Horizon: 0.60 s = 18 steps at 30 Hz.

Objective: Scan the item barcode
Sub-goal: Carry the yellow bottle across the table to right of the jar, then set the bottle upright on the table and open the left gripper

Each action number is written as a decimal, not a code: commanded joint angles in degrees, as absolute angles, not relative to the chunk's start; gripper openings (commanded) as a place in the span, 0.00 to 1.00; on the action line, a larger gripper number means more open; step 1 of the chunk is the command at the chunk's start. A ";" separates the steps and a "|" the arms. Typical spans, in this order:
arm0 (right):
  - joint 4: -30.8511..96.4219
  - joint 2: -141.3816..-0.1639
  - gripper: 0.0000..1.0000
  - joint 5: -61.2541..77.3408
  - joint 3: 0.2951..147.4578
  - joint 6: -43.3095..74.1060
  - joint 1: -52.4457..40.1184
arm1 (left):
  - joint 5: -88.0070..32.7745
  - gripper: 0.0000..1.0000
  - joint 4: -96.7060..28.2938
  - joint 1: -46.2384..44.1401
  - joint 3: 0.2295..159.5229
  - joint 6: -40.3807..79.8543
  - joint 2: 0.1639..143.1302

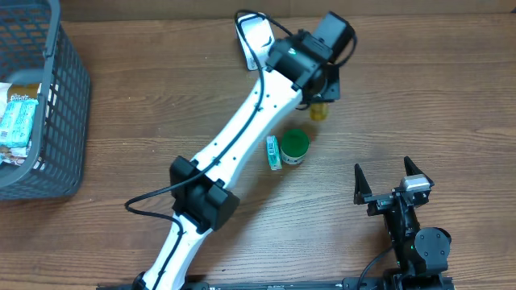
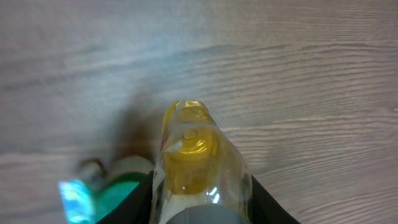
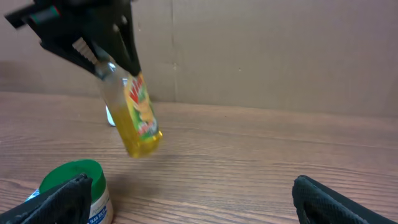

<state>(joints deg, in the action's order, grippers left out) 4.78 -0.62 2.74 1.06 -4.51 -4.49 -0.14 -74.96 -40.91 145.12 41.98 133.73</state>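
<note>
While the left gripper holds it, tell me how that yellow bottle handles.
The yellow bottle looks about half full of liquid, so probably not too heavy for its size. The left gripper holds its upper end and it hangs tilted, so it may swing or slip on smooth plastic. Laid down, its rounded body would likely roll.

Honestly nothing's properly readable here. The label (image 3: 142, 107) on the yellow bottle (image 3: 132, 127) has red lettering on green, too blurry to make out. The green-lidded tub (image 3: 73, 179) has blue print on its white side, and the packets (image 1: 18, 121) in the basket (image 1: 68, 105) are way too small.
</note>
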 commanded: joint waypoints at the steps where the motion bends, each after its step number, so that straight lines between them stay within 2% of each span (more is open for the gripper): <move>1: 4.64 -0.16 1.00 2.87 0.45 -4.58 -4.25 | 0.45 0.19 -74.52 -42.72 146.32 53.89 135.35; 5: 4.64 -0.16 1.00 2.87 0.45 -4.58 -4.25 | 1.54 0.19 -74.30 -44.71 146.34 57.49 136.57; 18: 4.62 -0.16 1.00 2.87 0.45 -4.58 -4.25 | 5.34 0.19 -73.21 -47.57 146.32 58.76 142.26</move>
